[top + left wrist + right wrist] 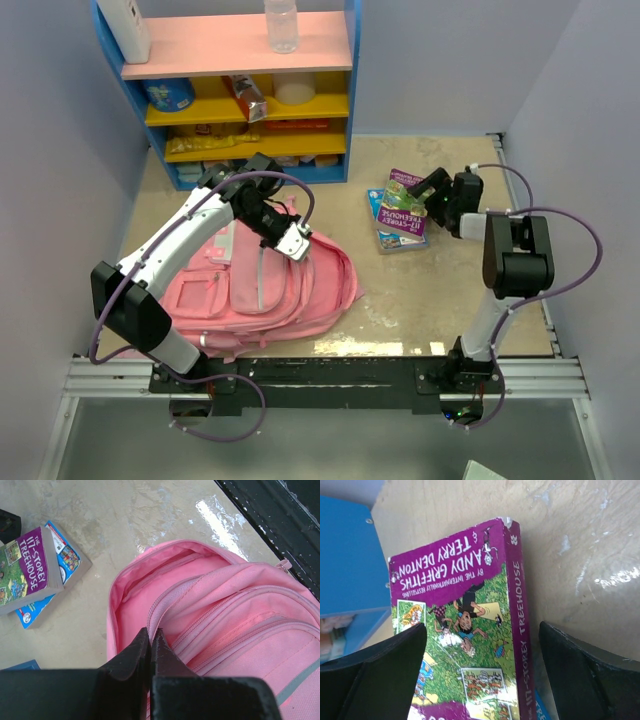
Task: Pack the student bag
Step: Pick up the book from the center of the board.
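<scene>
Packing looks barely begun: nothing can be seen inside the student bag (pixel 270 290), and the books are not yet in it. The bag lies flat on the table (pixel 440 300) toward its near left corner, with its open top facing the middle of the table. The left gripper (pixel 150 632) sits at that opening with its fingers pressed together, apparently pinching the fabric lip just behind the main zip so the mouth gapes. The left wrist view looks into the main compartment and shows only pink lining, though the deeper part is hidden behind the front pockets, whose zips look closed. Right of centre and toward the far edge lies a purple paperback (pixel 405 208) on top of a blue book (pixel 67 559), both well apart from the bag. The right gripper (pixel 480 630) hovers over the purple one with its fingers spread wide, one on each side of the cover and neither clearly touching it, so the book is not yet gripped. What seems to be left is closing on that book, carrying it across and sliding it into the held-open mouth, then the blue one. A blue shelf unit (pixel 350 100) stands in the far left corner with a clear bottle (pixel 281 25) on top and packets on its yellow shelves.
</scene>
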You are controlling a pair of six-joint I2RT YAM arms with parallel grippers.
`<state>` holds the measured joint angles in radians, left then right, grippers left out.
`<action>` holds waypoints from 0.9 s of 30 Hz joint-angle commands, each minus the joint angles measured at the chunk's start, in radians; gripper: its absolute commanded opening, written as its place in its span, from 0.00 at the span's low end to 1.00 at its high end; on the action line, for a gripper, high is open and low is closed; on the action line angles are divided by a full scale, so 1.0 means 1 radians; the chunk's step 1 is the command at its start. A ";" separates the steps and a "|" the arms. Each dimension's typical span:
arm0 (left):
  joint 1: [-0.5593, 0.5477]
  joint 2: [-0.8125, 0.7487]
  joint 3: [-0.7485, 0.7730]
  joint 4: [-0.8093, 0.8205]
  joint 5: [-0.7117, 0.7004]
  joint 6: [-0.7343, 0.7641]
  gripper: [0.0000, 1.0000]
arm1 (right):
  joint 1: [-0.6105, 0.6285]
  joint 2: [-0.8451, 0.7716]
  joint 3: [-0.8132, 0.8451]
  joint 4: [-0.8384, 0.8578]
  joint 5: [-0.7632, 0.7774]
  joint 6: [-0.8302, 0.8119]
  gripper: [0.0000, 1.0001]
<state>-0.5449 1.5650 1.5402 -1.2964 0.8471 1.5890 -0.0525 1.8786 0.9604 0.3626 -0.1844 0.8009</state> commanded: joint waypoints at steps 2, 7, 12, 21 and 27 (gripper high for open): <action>0.005 -0.048 0.001 -0.021 0.006 -0.009 0.00 | 0.000 0.033 -0.022 0.130 -0.038 0.099 0.90; 0.005 -0.054 -0.005 -0.020 0.010 -0.011 0.00 | 0.002 0.024 -0.072 0.205 -0.040 0.133 0.70; 0.005 -0.062 -0.009 -0.020 0.018 -0.014 0.00 | 0.002 -0.022 -0.112 0.217 -0.035 0.123 0.39; 0.006 -0.066 -0.012 -0.020 0.017 -0.017 0.00 | 0.002 -0.222 -0.163 0.136 -0.001 0.049 0.21; 0.019 -0.059 0.017 -0.020 0.049 -0.029 0.00 | 0.028 -0.429 -0.218 0.147 -0.125 0.101 0.05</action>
<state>-0.5434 1.5459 1.5257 -1.2964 0.8417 1.5837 -0.0490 1.5936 0.7609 0.4660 -0.2207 0.8852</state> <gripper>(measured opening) 0.037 0.323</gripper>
